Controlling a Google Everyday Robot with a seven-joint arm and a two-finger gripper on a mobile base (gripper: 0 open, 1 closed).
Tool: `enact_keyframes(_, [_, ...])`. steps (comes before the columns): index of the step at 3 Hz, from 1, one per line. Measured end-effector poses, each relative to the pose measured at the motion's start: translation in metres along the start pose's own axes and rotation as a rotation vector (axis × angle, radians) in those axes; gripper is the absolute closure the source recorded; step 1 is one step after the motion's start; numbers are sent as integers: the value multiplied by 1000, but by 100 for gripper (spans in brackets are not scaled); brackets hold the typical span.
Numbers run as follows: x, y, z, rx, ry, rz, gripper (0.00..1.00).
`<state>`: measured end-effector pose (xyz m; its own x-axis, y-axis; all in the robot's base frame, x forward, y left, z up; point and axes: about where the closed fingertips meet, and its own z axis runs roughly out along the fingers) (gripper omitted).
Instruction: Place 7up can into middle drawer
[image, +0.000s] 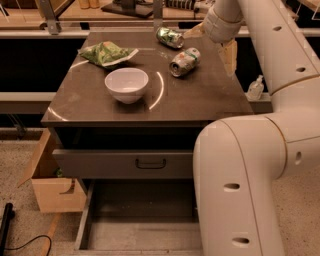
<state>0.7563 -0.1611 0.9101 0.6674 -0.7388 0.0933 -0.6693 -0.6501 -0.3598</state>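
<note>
The hand (212, 44) is in the upper right of the frame, above the back right corner of the surface (200, 102). Its two tan fingers (230, 56) stand apart, so it is open, and it holds nothing. The big white arm fills the right side of the frame.

The 7up can (184, 61) lies on its side on the surface, just left of the hand and not touching it. A darker green can (170, 37) lies behind it, close to the back edge. A white bowl (126, 84) stands upright near the middle of the surface, and a green bag (106, 52) lies behind the bowl, to the left.

Under the surface there is a closed drawer front with a black handle (150, 163). Below it, at the bottom of the frame, the middle drawer (140, 235) is pulled out, and its floor is bare. A cardboard box (55, 192) stands on the ground at the lower left.
</note>
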Motion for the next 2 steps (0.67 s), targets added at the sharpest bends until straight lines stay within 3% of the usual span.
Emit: enact_keyframes(2, [-14, -22, 29, -34, -6, -33, 0])
